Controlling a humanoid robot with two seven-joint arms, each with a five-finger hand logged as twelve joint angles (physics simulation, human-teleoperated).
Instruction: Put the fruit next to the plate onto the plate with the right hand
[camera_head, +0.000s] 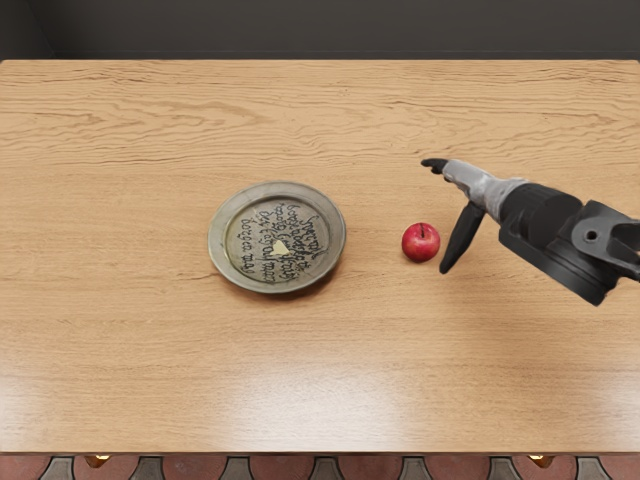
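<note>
A small red apple (421, 242) lies on the wooden table, a short way right of a round grey metal plate (277, 236) with dark lettering inside it. My right hand (452, 212) reaches in from the right edge and hovers just right of the apple, not touching it. Its fingers are spread: one dark finger (461, 238) points down beside the apple, another (436, 165) stretches away toward the back. Nothing is in the hand. The left arm does not show.
The wooden table (320, 380) fills the view, with its front edge near the bottom and a dark wall behind the far edge. Bare wood surrounds the plate and the apple.
</note>
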